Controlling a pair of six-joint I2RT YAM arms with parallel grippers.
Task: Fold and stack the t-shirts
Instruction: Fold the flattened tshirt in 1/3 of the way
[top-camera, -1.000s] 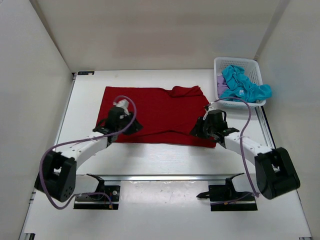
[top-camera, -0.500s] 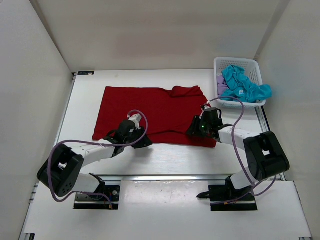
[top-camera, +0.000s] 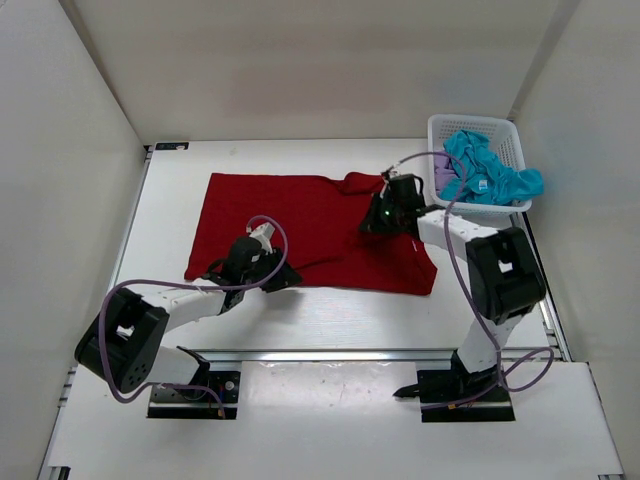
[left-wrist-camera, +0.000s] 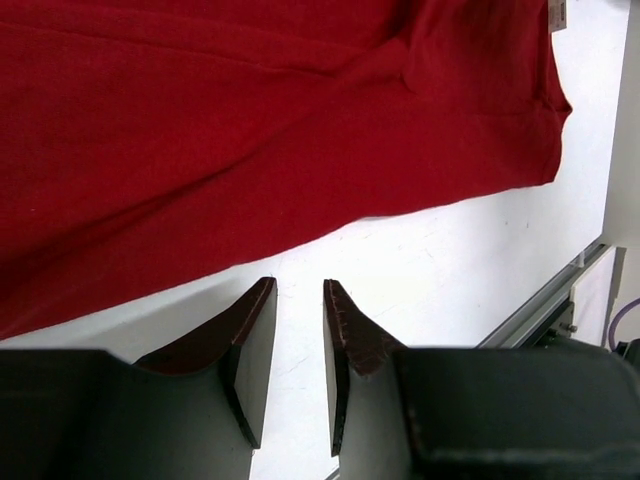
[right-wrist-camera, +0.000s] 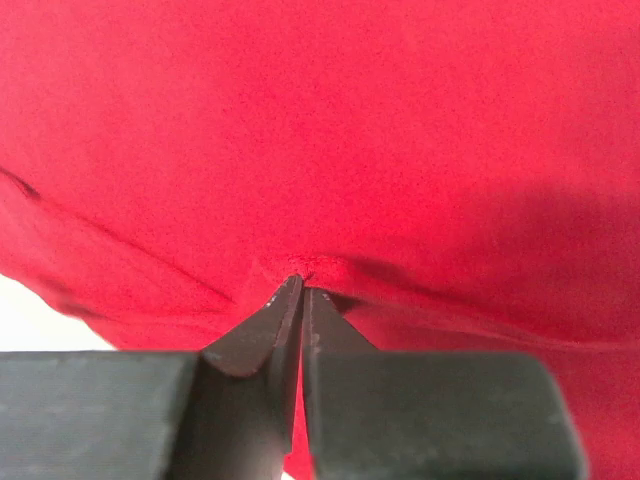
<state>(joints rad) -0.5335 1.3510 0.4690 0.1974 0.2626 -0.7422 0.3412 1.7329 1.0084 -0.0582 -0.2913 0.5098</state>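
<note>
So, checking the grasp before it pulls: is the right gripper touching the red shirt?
Touching. The right wrist view shows the right gripper closed on the red shirt, with a small pucker of cloth pinched between its jaws.

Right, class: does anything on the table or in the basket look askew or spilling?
The teal t-shirt spills over the right rim of the lattice basket. The dark red t-shirt lies rumpled at its far right corner, and the right gripper pinches a fold farther in.

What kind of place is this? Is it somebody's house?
Probably a robot testing booth, not a home. Plain white walls box in a white table, a left arm and right arm are bolted at its near edge, and a red t-shirt lies spread out.
</note>
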